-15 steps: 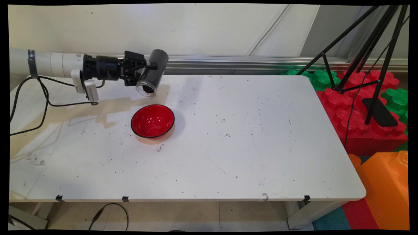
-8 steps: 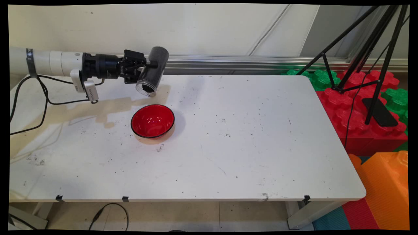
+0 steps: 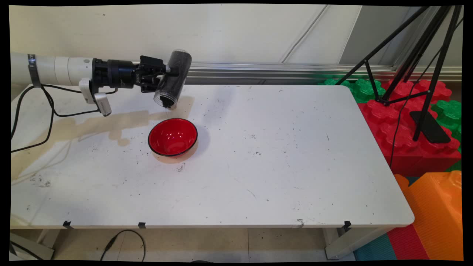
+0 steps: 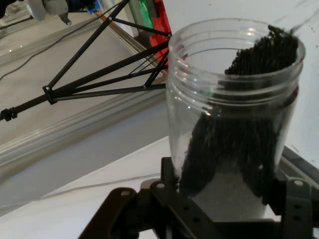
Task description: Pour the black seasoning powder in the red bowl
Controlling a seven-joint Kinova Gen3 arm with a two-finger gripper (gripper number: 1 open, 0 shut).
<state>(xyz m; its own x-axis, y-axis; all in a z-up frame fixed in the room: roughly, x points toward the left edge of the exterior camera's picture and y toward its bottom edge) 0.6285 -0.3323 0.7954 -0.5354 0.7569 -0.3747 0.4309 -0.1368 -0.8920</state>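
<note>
At the upper left of the main view we see the pincer point(image 3: 167, 74) reaching in level from the left and pinching a clear jar point(image 3: 173, 79) of black granules around its middle; the jar is tipped mouth-down, with grains crowding its lip. Just below it in the frame, apart from it, a red bowl point(image 3: 172, 136) sits empty on the white counter point(image 3: 277, 155), so we judge a pour is under way with nothing landed yet. To the right, a black tripod point(image 3: 414, 55) stands over red and green foam blocks point(image 3: 402, 111). Any further tilt would call for the mouth staying over the bowl.
</note>
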